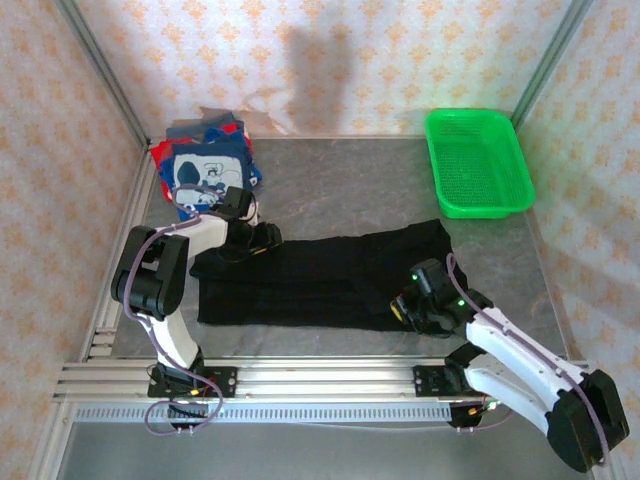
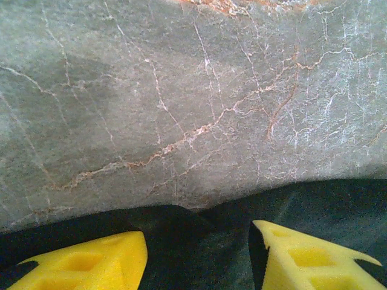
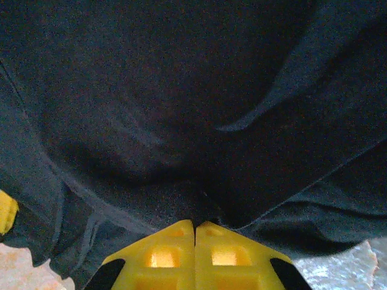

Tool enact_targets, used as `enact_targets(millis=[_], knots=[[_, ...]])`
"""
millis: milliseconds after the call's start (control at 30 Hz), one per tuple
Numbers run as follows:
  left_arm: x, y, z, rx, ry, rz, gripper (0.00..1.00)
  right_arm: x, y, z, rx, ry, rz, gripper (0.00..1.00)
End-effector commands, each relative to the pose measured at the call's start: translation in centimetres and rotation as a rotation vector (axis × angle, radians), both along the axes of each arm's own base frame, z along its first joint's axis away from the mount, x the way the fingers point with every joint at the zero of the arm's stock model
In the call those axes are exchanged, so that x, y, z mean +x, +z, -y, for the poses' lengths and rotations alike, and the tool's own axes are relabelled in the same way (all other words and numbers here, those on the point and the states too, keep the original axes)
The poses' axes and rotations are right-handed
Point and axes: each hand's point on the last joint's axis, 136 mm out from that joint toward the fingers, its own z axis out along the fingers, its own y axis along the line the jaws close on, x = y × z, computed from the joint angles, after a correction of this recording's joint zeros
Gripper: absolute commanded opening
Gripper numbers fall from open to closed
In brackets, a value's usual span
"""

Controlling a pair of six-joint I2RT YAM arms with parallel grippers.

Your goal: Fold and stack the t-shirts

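t-shirt central, pile rear-left, basket rear-right

left tool: fingers apart, arm folded | right tool: fingers pressed together, arm stretched low

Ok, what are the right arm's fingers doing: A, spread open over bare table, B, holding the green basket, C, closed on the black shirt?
C: in the wrist view the right arm's fingers are pressed together, with the black t-shirt gathered at their tips.
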Motion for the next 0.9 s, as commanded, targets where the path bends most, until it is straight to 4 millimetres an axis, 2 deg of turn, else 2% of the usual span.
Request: enact_targets(millis=[0,267,667,733,767,867], knots=[[-3.8,-4.6,-1.0,0.085,-0.009,-0.174,0.51,-1.2,0.6,0.1,0.007,0.002,-0.031,0.0],[-3.7,-4.7,-1.0,0.087,-0.011,-0.177,0.51,-1.6,1.6,-0.8,0.042,0.014,-0.043,0.0],[-3.8,-4.8,-1.0,0.09,-0.011,-0.181,0.51,-3.3,-2.7,0.2,0.02,-0.049,-0.118,0.01],[-3.8,-4.6,-1.0,0.088,-0.013,-0.179,0.51,-3.5,-2.9,0.6,0.002,-0.053,-0.126,0.1],[-3.7,-4.5,-1.0,0.087,-0.012,-0.177,0.52,-3.6,-2.9,0.8,-0.007,-0.055,-0.127,0.21],[-3.5,-3.9,-0.8,0.073,-0.013,-0.167,0.53,-3.1,-1.0,1.7,-0.068,-0.042,-0.076,0.41]])
